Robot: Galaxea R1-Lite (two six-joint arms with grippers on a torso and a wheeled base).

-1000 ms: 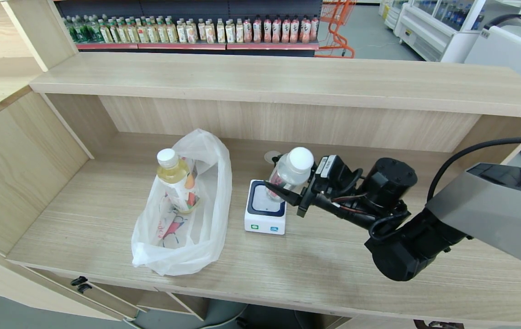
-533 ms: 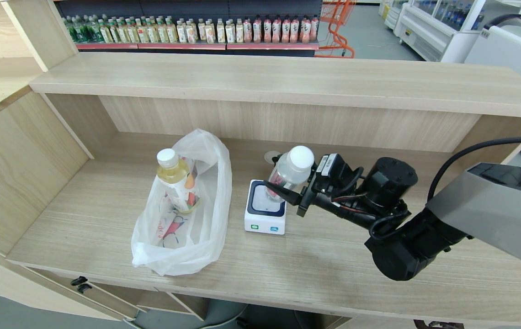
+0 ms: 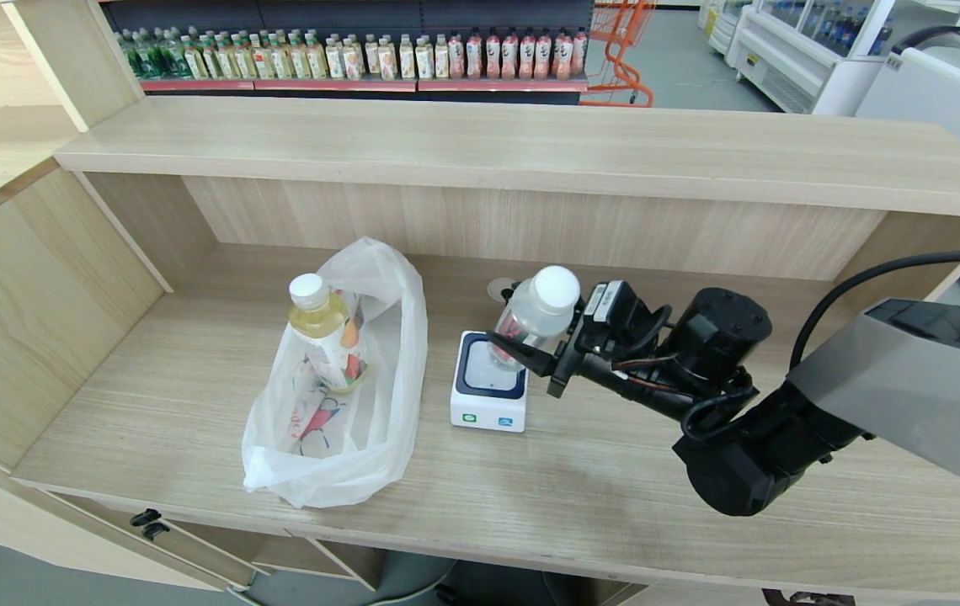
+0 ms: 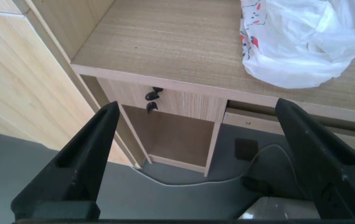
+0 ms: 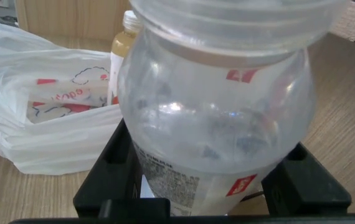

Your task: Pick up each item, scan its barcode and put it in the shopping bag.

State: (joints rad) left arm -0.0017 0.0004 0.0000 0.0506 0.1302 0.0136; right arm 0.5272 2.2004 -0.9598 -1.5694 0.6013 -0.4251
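Head view: my right fingers (image 3: 530, 360), clenched on the clear bottle (image 3: 529, 324), one finger on each side of its body, bottle tilted. Held just above the scanner (image 3: 488, 396) on the bench (image 3: 598, 497). Shopping bag (image 3: 392, 362) beyond the fingertips, containing a tea bottle (image 3: 324, 332). Left wrist view: my left fingers (image 4: 81, 168), spread apart, grasping nothing.

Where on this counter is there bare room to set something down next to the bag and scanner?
Bare counter lies between the shopping bag and the left side wall, and along the front edge before the scanner. Crowded: the narrow gap between bag and scanner, and above the scanner, where the right gripper holds the clear bottle.
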